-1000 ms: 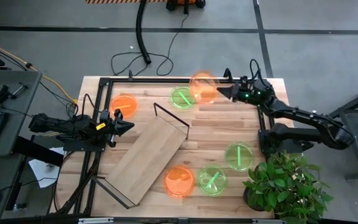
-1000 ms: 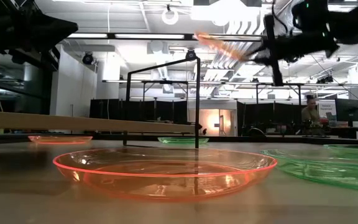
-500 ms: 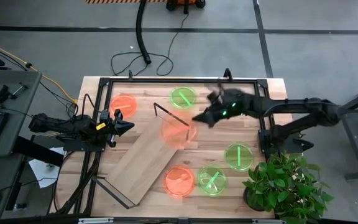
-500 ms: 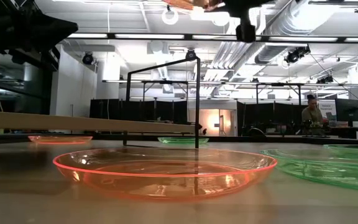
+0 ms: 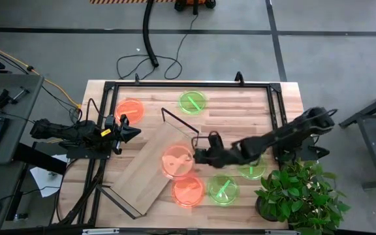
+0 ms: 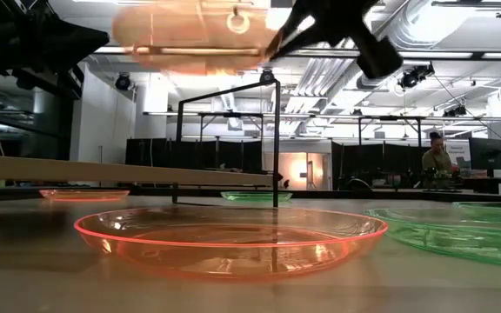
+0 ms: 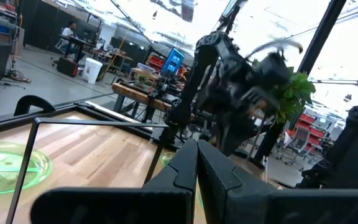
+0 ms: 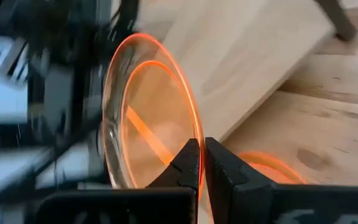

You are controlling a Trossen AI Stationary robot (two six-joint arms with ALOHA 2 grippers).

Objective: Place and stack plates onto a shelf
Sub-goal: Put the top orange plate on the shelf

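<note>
Over the shelf's middle, your right gripper [image 5: 200, 156] is pinched tight on the rim of an orange plate [image 5: 177, 161], its fingers [image 8: 190, 163] nearly meeting on the plate's edge. From the table-level camera the plate hangs roughly level and well above the board, so it is not yet set down. The shelf [image 5: 150, 175] lies slantwise across the table, with black wire frames at its ends.

Nothing rests on the shelf, as far as you can see from above, so the carried plate would be the first one placed. Five plates wait on the tabletop: a second orange plate [image 5: 188, 190] just off the shelf's near edge, a green plate [image 5: 223, 190] beside it, another green plate [image 5: 251, 170] partly under the right arm, a far green plate [image 5: 192, 102] near the back rail, and a far orange plate [image 5: 130, 109] at the back left.

Your left gripper [image 5: 124, 128] waits at the table's left edge, its fingers drawn together on nothing, pointing toward the shelf.

By my reading you are at the very start: lower and release this plate, then fetch and stack five more.
</note>
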